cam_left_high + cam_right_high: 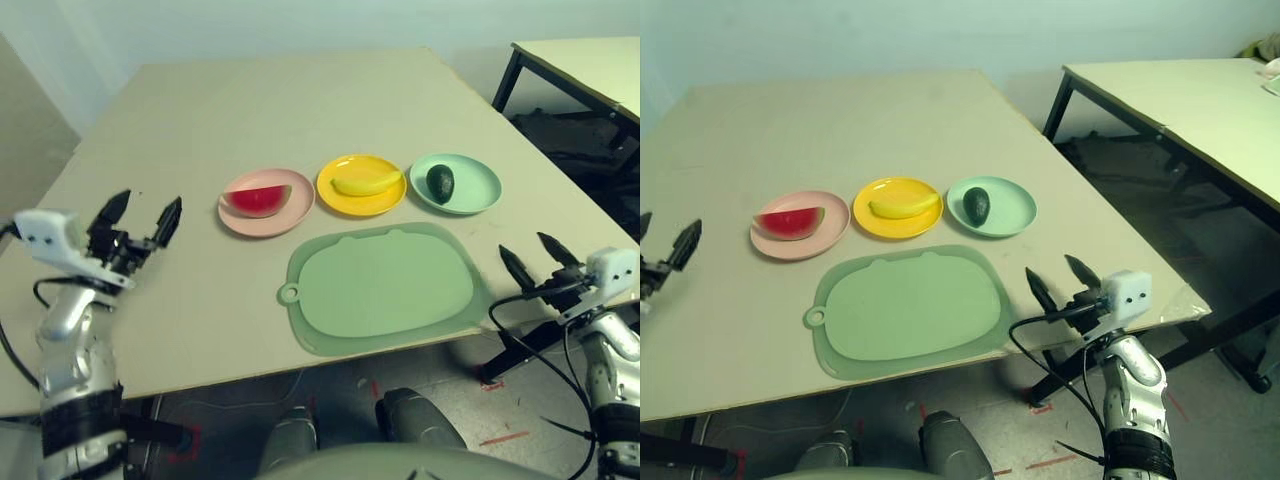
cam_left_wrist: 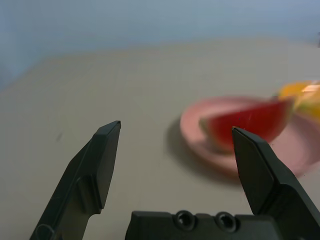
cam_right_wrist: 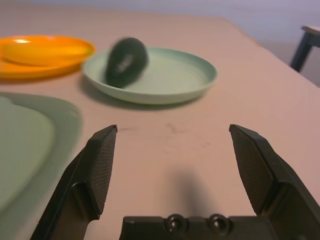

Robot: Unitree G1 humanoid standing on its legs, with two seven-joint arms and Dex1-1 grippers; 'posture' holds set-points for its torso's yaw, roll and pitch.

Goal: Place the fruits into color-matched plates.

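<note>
left gripper [image 1: 142, 222] level, spread, empty | right gripper [image 1: 537, 259] level, spread, empty

The watermelon wedge [image 1: 258, 199] is lying in the plate [image 1: 236, 217] ahead and right of the left gripper's fingers [image 1: 167, 220]; the avocado [image 3: 126, 61] is sitting in its plate [image 3: 190, 75] ahead of the right gripper's fingers [image 3: 100, 170].

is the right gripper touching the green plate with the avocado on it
Apart. In the right wrist view, bare tabletop lies between the open right gripper and the green plate holding the avocado.
</note>
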